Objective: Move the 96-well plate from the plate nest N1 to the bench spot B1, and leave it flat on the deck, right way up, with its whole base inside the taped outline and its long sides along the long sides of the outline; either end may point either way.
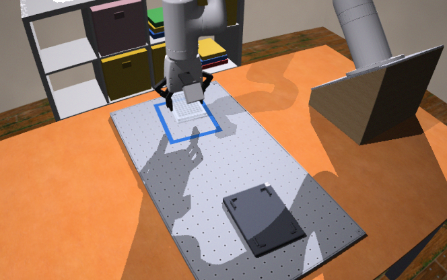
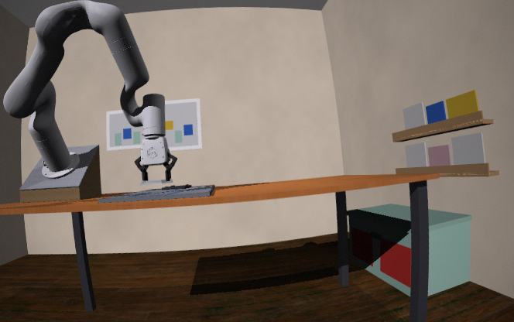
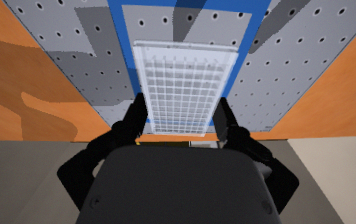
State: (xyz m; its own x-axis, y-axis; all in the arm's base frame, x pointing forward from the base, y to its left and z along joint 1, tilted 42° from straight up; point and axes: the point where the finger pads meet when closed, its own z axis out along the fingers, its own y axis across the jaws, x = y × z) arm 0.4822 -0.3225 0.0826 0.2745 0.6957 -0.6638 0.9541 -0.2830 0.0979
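1. Gripper [image 3: 182, 117] is clamped on the 96-well plate [image 3: 184, 82], fingers spread nearly full width across its long sides. Grip sits at about mid-length of the plate, which is held level.
2. Plate hangs just above the deck [image 1: 235, 161], over the taped outline [image 1: 169, 132] of B1, not touching in the exterior view.
3. In the top view the plate appears biased toward the shelf-side edge of the outline; the wrist view shows its near end over the near tape line. Judgement: shift toward the outline's centre before descending.
4. Long sides look roughly parallel to the outline's long sides; hold that yaw.
5. Descend straight and slow, keep the plate level, release only once the base is flat on the deck.
6. Plate nest [image 1: 264, 219] is empty, well apart; no obstruction on the descent.
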